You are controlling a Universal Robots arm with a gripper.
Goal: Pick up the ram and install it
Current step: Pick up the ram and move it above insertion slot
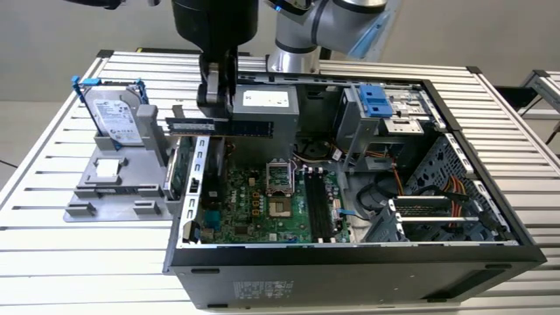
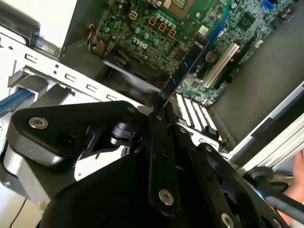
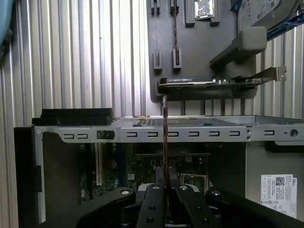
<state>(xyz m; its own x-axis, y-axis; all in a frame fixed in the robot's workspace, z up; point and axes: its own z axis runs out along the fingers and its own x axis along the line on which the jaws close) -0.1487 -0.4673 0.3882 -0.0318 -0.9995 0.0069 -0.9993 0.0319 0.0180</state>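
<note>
My gripper [image 1: 216, 118] is shut on the ram [image 1: 220, 126], a thin bluish-green stick held level in the air. In the exterior view it hangs over the open computer case's [image 1: 350, 259] wall at that view's left, above the motherboard [image 1: 262, 203]. The empty memory slots [image 1: 317, 205] lie further toward the exterior view's right, beside the processor socket [image 1: 278, 176]. In both wrist views the ram [image 2: 183, 71] [image 3: 165, 133] shows edge-on, sticking out from between the black fingers [image 2: 157, 118] [image 3: 156, 190] over the board.
A grey fixture [image 1: 114, 190] beside the case holds a silver hard drive in a blue bracket [image 1: 118, 115] and a green expansion card [image 3: 209, 81]. Inside the case are a power supply [image 1: 267, 102], a drive cage [image 1: 385, 108] and orange cables [image 1: 429, 190]. The slatted table [image 1: 52, 262] surrounds everything.
</note>
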